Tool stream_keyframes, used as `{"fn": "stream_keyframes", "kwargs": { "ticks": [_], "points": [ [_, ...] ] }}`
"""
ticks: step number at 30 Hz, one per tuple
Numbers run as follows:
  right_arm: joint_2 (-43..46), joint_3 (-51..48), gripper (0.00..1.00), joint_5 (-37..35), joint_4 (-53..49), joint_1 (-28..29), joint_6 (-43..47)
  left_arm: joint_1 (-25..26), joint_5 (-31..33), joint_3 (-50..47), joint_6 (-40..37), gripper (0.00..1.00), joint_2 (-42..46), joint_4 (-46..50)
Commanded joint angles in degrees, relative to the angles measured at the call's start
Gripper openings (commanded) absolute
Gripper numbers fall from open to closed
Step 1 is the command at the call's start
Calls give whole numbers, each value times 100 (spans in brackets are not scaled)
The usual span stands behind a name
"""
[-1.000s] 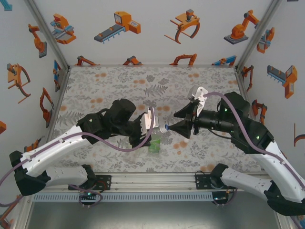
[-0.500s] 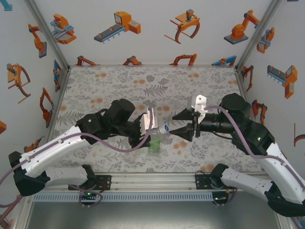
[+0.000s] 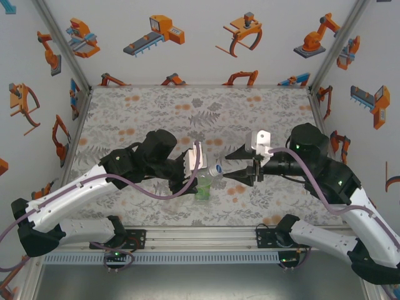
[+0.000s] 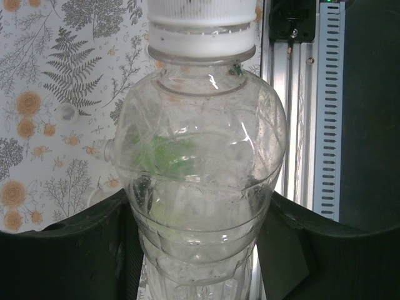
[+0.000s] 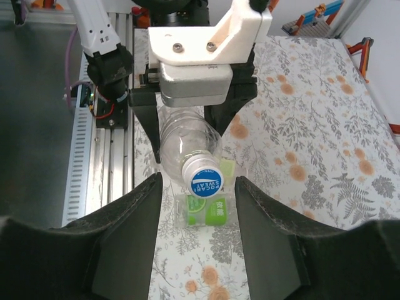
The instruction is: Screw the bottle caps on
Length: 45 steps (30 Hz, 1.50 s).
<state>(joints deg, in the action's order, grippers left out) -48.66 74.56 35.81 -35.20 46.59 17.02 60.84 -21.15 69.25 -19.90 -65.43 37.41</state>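
floral tabletop (image 3: 156, 106), cap (image 5: 206, 182) just beyond right claw's fingertips

Top view: the white-and-black left arm (image 3: 75, 190) reaches in from 7 o'clock, elbow bent, wrist aimed at 3 o'clock. The left gripper (image 3: 195, 165) is clamped tight on a clear plastic bottle (image 3: 206, 170). The white-and-black right arm (image 3: 353, 203) comes in from 5 o'clock. The right gripper (image 3: 229, 167) faces 9 o'clock, black jaws parted and pointing at the bottle's capped end, just short of it.

A clear plastic bottle (image 5: 187, 140) with a blue round cap (image 5: 205, 182) sits just beyond the tips of the right gripper's (image 5: 199, 187) 2 parted black fingers (image 5: 128, 225).
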Motion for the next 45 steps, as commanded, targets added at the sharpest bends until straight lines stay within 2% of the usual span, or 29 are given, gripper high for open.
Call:
{"fn": "stream_keyframes", "kwargs": {
  "ticks": [1,5,12,20,35,45],
  "points": [
    [2,65,48,276,-247,-14,535,40,-258,62,-83,1,118,142],
    [-174,205,47,383,-443,-18,731,37,-371,45,-101,1,137,203],
    [-506,260,47,979,-544,-17,786,42,-596,150,-163,1,110,328],
    [-627,175,47,1022,-569,-17,786,50,-801,172,-154,1,117,371],
    [-686,-86,43,1335,-414,-9,605,75,-742,220,-137,1,141,347],
    [-662,-293,39,1192,-188,-10,435,86,-751,220,-127,1,153,306]
  ]
}}
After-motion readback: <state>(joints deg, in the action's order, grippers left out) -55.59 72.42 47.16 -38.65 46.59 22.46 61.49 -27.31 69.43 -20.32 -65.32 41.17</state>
